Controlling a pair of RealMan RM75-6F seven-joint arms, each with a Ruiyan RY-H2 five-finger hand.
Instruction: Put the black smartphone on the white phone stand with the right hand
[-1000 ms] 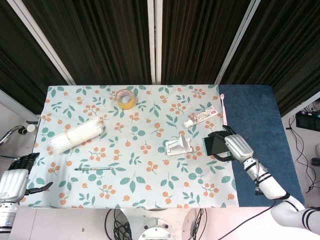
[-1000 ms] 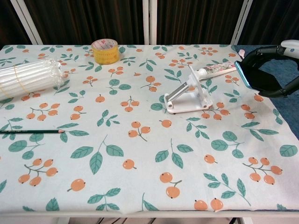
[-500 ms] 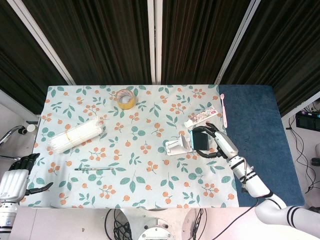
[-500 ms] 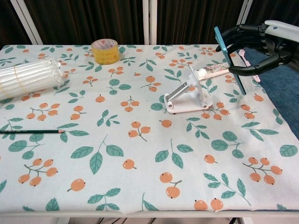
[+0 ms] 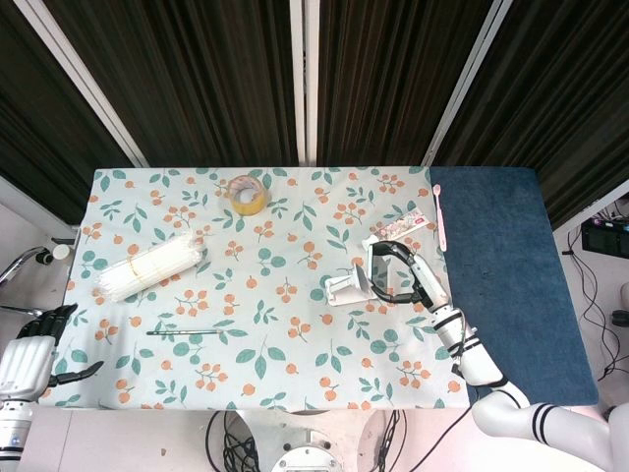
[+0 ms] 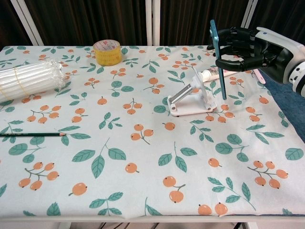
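Observation:
My right hand [image 6: 248,50] [image 5: 411,278] grips the black smartphone [image 6: 218,57] [image 5: 377,275], holding it upright on its edge in the air. The phone hangs just right of the white phone stand [image 6: 193,98] [image 5: 351,286] and a little above it, apart from it. The stand lies on the floral tablecloth with nothing on it. My left hand [image 5: 29,359] is at the table's near left corner with its fingers apart and nothing in them; the chest view does not show it.
A toothpaste tube [image 6: 215,72] and a pink toothbrush [image 5: 438,214] lie behind the stand. A yellow tape roll [image 6: 107,51], a bundle of white straws [image 6: 28,78] and a pencil [image 6: 33,134] lie to the left. A blue mat [image 5: 511,256] covers the table's right end.
My right hand has carried the phone leftward from the blue mat's edge up over the cloth, turning it upright beside the stand. The left hand has barely moved.

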